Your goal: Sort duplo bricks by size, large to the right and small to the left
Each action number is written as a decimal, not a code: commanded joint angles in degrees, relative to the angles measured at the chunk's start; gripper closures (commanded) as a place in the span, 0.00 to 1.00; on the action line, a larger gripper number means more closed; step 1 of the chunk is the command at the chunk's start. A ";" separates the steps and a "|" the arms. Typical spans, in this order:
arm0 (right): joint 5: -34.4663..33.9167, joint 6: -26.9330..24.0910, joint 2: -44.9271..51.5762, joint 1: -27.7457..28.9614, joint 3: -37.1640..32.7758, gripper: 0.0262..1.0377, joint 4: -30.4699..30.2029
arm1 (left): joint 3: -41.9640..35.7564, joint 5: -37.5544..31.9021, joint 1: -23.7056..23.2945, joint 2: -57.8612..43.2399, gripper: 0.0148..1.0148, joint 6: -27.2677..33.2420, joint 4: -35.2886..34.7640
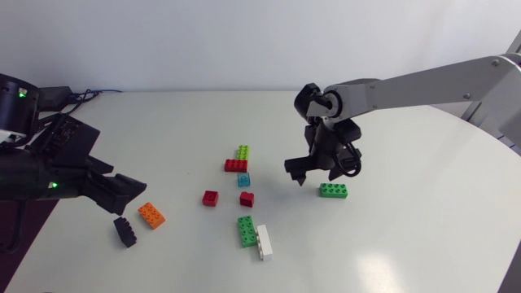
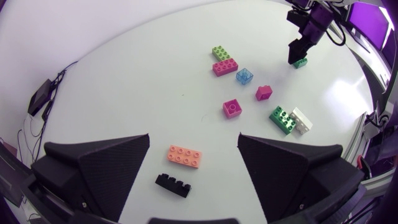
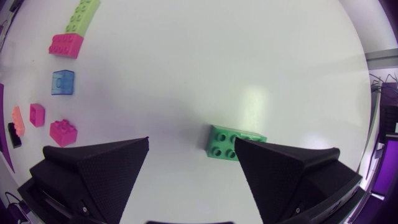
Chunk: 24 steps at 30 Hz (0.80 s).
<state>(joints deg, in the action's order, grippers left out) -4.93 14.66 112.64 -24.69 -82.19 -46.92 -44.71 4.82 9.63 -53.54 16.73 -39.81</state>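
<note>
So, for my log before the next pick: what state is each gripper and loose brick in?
Left matte black gripper: open, empty.
Right matte black gripper: open, empty.
Lone green plastic brick: studs up, ungripped.
Orange plastic brick: studs up, ungripped.
Black plastic brick: ungripped.
White plastic brick: touching a long green brick.

Bright, even light casts soft shadows beneath the bricks [image 3: 224, 143], with pale glare on the white table [image 3: 255, 99].

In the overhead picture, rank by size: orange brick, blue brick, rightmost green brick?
1. The orange brick and the rightmost green brick: look alike, tied.
2. The blue brick: clearly smallest.
</note>
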 commanded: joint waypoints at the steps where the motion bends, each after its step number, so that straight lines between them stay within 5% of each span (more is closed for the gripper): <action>1: -0.17 2.75 -1.19 -2.38 -1.22 0.04 0.69 | 0.59 0.72 0.48 -1.66 0.03 -1.79 0.88; 10: 1.41 3.10 -5.41 -1.77 -1.22 0.04 -0.02 | -7.94 0.72 5.31 -21.96 0.03 2.08 5.18; 20: 1.94 2.92 -9.28 -0.89 0.89 0.04 -0.81 | -15.50 0.81 11.64 -35.49 0.03 2.52 18.89; 24: 2.03 2.84 -12.44 -0.36 4.06 0.04 -0.55 | -19.01 4.41 14.10 -41.47 0.03 9.11 18.72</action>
<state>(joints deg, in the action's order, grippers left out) -3.01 16.10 102.21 -25.47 -80.60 -46.57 -61.76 7.97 22.61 -91.59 21.85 -21.23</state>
